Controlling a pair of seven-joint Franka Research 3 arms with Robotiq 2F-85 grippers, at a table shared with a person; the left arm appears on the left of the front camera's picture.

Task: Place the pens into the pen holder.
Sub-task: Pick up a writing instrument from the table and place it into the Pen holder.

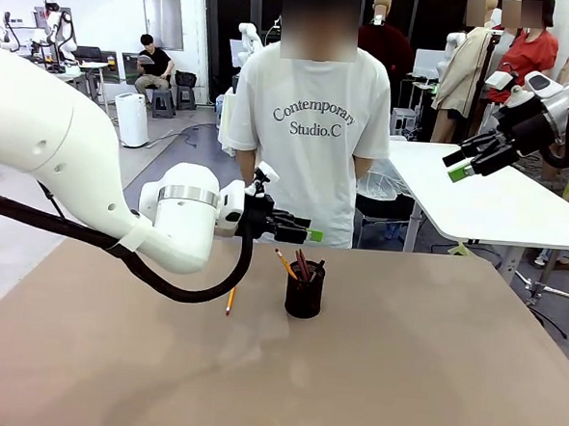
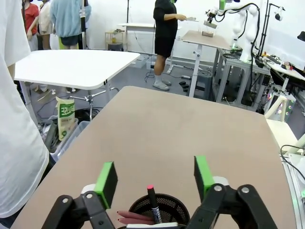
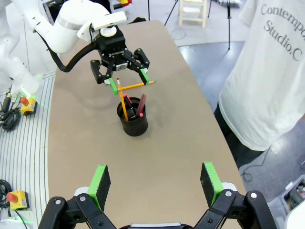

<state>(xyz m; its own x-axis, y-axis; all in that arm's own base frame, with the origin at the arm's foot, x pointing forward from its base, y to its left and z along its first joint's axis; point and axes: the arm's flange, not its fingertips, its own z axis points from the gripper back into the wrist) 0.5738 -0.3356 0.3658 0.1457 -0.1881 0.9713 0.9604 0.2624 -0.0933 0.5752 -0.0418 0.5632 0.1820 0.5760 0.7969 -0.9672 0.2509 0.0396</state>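
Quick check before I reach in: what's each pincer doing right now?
Left pincer: open, empty, above the black wire-mesh cylindrical pen holder.
Right pincer: open, holding nothing.

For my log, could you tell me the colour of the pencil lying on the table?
The pencil is yellow-orange, seen best in the right wrist view.

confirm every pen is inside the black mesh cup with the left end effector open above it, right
No: the front view shows a yellow-orange pencil lying on the tan table beside the black wire-mesh cup. The left end effector is open above it.
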